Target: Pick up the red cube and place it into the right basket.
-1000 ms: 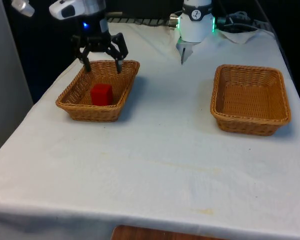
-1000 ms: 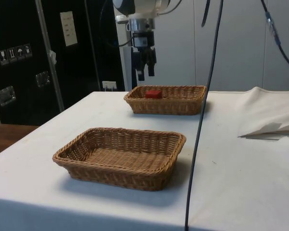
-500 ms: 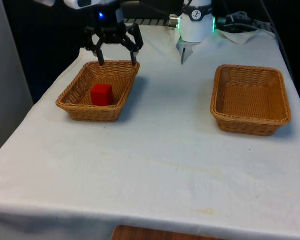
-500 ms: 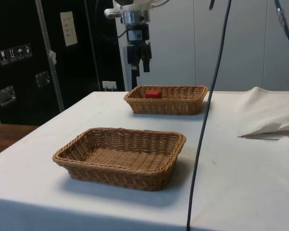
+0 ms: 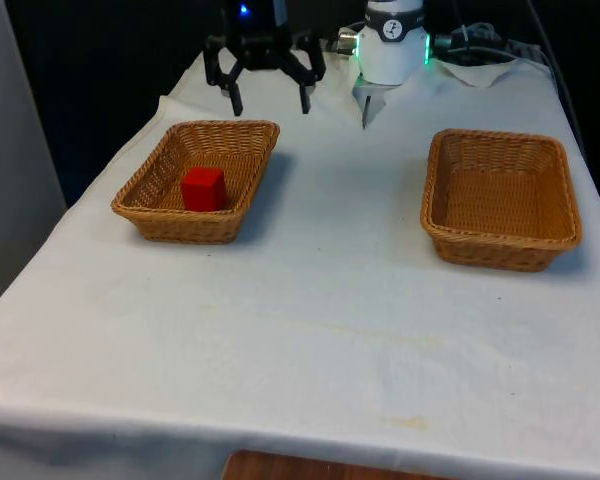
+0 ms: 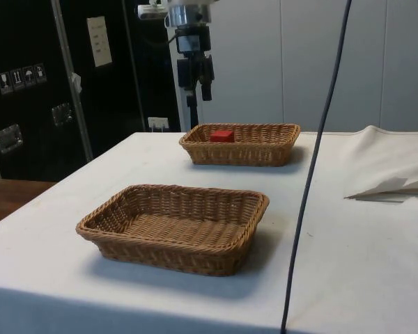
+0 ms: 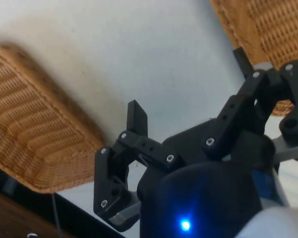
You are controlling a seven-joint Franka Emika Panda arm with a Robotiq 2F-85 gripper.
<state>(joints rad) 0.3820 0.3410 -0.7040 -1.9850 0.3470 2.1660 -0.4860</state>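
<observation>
The red cube [image 5: 203, 188] lies inside the wicker basket [image 5: 180, 228] on the front view's left; the side view has this cube [image 6: 222, 135] in the far basket [image 6: 244, 153]. The other basket [image 5: 500, 255], on the front view's right, holds nothing and is the near basket [image 6: 174, 243] in the side view. My gripper [image 5: 271, 106] hangs open and empty above the table, to the front view's right of the cube basket and clear of it. From the side, the gripper [image 6: 195, 83] is well above that basket. The wrist view has the spread gripper [image 7: 190, 88] over white cloth between two basket edges.
The robot's white base [image 5: 393, 45] stands at the far end, just right of the gripper. Cables and rumpled cloth [image 5: 480, 50] lie at the far right corner. A dark cable [image 6: 306, 195] hangs in front of the side view. The cloth falls off at the table's left edge [image 5: 70, 240].
The open gripper has risen from over the cube basket and moved towards the front view's right, past the basket's right rim. The cube has stayed in the basket.
</observation>
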